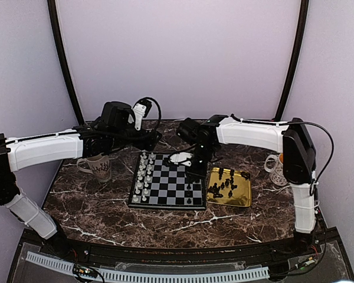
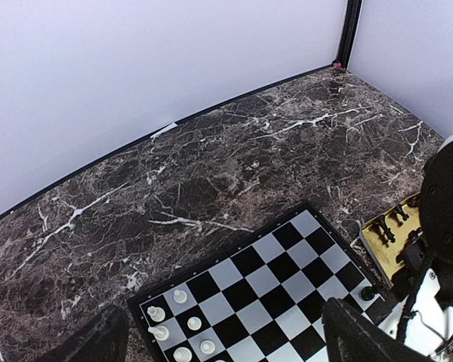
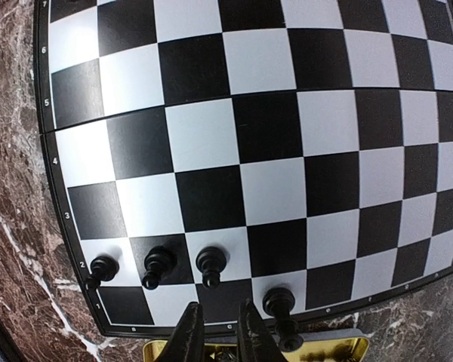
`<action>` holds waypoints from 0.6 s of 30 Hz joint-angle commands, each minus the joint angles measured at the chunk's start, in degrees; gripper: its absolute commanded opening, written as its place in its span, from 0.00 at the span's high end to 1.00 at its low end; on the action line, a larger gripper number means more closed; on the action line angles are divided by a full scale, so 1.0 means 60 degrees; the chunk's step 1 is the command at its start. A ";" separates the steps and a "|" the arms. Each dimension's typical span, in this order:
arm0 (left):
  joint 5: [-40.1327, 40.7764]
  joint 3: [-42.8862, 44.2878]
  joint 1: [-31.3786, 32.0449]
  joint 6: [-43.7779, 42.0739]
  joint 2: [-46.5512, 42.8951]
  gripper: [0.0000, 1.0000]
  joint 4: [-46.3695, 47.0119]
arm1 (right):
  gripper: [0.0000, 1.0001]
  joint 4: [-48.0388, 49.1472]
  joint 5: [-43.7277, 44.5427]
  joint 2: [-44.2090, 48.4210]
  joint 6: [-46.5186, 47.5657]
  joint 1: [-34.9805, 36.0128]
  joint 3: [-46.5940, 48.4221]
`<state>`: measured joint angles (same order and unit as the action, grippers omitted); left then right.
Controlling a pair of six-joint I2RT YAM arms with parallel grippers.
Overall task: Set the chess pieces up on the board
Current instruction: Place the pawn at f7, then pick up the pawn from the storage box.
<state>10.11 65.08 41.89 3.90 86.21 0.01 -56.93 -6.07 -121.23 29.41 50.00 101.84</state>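
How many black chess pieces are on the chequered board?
4. Three tiny black chess pieces stand side by side in the second row; the fourth stands on the edge row. Others may be hidden.

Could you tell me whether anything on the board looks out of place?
One black piece at the board's edge stands upright on its square; three neighbouring pawns stand squarely. Nothing stands out.

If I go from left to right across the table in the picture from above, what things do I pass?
left mug → chessboard → gold tray → right mug
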 commanded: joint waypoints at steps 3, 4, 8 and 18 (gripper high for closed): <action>-0.0066 -0.0036 0.0006 0.0053 -0.0165 0.08 0.0044 | 0.83 0.0281 -0.0095 0.1559 -0.0107 -0.0507 -0.1014; -0.0084 -0.0036 0.0006 0.0051 -0.0181 0.08 0.0052 | 0.83 0.0427 -0.0063 0.1834 -0.0102 -0.0627 -0.1347; -0.0177 -0.0047 0.0015 0.0081 -0.0230 0.08 0.0059 | 0.83 0.1090 -0.0257 0.2934 -0.0153 -0.1481 -0.2675; -0.0444 -0.0021 0.0007 0.0170 -0.0154 0.09 0.0028 | 0.84 0.1451 -0.0698 0.4344 -0.0012 -0.2827 -0.5244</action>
<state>8.49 65.08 41.89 4.27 86.21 -0.01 -49.25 -7.84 -98.06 28.60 32.73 74.41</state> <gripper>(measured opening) 0.914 0.159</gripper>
